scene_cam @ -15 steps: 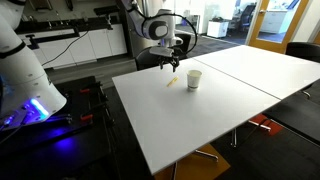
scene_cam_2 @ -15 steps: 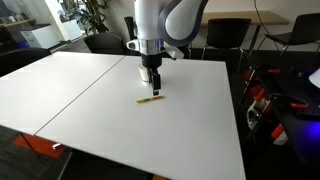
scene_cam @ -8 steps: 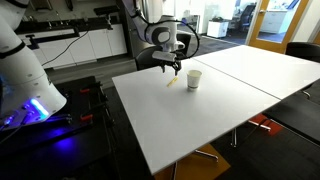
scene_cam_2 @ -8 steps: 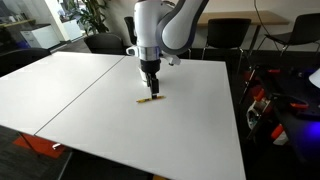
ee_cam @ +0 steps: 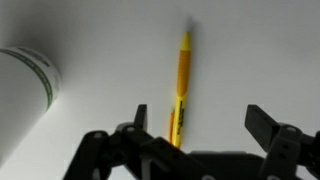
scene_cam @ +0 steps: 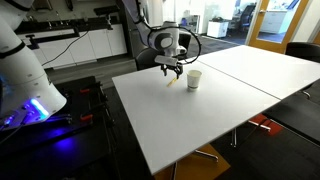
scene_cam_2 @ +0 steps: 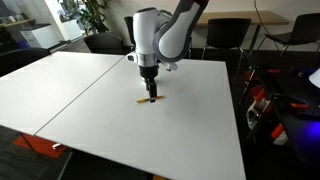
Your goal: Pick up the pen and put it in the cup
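Wrist view: the pen (ee_cam: 182, 85) was seen on the table (ee_cam: 262, 50) inside the opened gripper (ee_cam: 198, 118), with the cup (ee_cam: 25, 90) nearby.

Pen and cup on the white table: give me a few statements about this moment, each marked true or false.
1. The pen lies on the table, outside the cup. True.
2. The gripper is shut on the pen. False: its jaws stand open, with the pen lying on the table between them in the wrist view.
3. The cup stands upright on the table, apart from the pen. True.
4. The pen is blue. False: it is yellow.
5. The gripper hangs over the cup. False: in both exterior views it is over the pen, with the cup off to one side.
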Available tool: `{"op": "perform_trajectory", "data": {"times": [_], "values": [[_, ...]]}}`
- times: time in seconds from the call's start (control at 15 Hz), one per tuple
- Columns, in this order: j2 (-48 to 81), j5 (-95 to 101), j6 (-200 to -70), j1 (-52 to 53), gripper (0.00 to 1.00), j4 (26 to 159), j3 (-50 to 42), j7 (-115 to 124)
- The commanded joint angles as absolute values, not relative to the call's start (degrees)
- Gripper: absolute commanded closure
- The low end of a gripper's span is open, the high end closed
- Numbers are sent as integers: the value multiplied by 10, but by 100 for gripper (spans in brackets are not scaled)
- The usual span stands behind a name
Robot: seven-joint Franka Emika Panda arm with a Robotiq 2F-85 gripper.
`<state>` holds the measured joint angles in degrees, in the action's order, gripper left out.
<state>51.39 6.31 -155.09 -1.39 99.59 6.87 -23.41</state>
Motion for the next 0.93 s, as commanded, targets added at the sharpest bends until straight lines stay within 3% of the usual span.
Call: {"op": "perform_trajectory", "data": {"times": [0.0,0.13,0.2,0.4,0.47,0.73,0.8,0.87], "values": [[536,76,-1554,-15,0,966,71,-233],[543,75,-1553,-16,3,959,72,-233],[546,75,-1553,-16,11,955,72,-233],[554,75,-1550,-16,19,947,73,-234],[557,75,-1549,-16,15,946,74,-234],[564,74,-1547,-17,20,939,74,-234],[566,74,-1547,-17,28,937,75,-234],[566,74,-1547,-17,45,936,75,-233]]}}
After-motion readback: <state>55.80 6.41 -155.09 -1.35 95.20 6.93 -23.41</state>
